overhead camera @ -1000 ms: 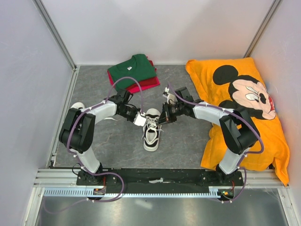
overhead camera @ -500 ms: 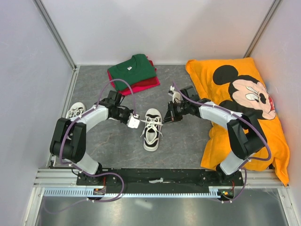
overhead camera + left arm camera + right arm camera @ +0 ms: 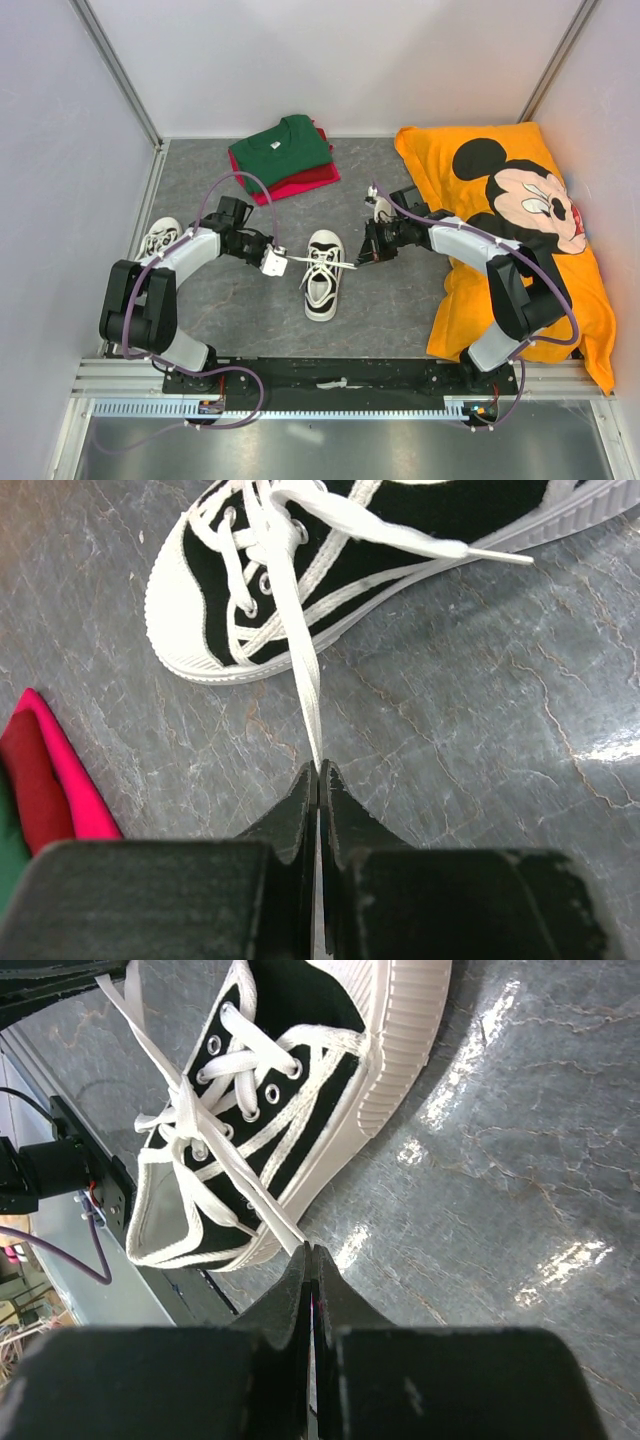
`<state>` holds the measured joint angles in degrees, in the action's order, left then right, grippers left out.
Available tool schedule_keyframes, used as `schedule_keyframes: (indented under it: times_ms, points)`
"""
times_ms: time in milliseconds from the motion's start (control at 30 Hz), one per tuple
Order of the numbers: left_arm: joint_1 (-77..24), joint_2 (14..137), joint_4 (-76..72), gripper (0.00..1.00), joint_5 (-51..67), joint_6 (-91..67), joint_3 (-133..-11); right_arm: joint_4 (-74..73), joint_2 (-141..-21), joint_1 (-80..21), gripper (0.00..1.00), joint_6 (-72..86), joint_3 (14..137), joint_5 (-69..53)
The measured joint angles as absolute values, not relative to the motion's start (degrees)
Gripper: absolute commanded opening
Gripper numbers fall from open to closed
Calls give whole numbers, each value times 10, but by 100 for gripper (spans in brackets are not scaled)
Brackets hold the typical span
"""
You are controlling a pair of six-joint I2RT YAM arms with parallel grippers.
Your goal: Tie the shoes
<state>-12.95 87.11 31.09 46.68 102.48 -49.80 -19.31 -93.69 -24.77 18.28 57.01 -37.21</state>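
One white shoe (image 3: 322, 275) with dark lining lies mid-table, toe toward the far side. The other shoe (image 3: 160, 236) rests by the left wall. My left gripper (image 3: 278, 262) is just left of the middle shoe, shut on a white lace (image 3: 305, 670) that runs taut from the eyelets of the shoe (image 3: 330, 570) to the left gripper's tips (image 3: 318, 770). My right gripper (image 3: 362, 258) is just right of that shoe, shut on the other lace (image 3: 250, 1195), which stretches from the shoe (image 3: 300, 1110) to the right gripper's tips (image 3: 312, 1250). The laces cross over the tongue.
A folded green shirt (image 3: 280, 148) lies on a red shirt (image 3: 305, 180) at the back; the red shirt's corner (image 3: 50, 770) shows in the left wrist view. An orange Mickey Mouse cloth (image 3: 520, 230) covers the right side. White walls enclose the grey table.
Both grippers have drawn apart, left going left and right going right, pulling the two laces out straight from the middle shoe. The shoe stays in place.
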Motion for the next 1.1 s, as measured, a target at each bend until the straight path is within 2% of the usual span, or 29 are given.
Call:
schedule_keyframes:
  times_ms: [1033, 1067, 1100]
  points:
    - [-108, 893, 312, 1, 484, 1054, -495, -232, -930, -216, 0, 133, 563, -356]
    - [-108, 893, 312, 6, 485, 1056, -495, -232, -930, -216, 0, 133, 563, -357]
    - [-108, 893, 312, 14, 486, 1059, -495, -232, -930, -216, 0, 134, 563, -358]
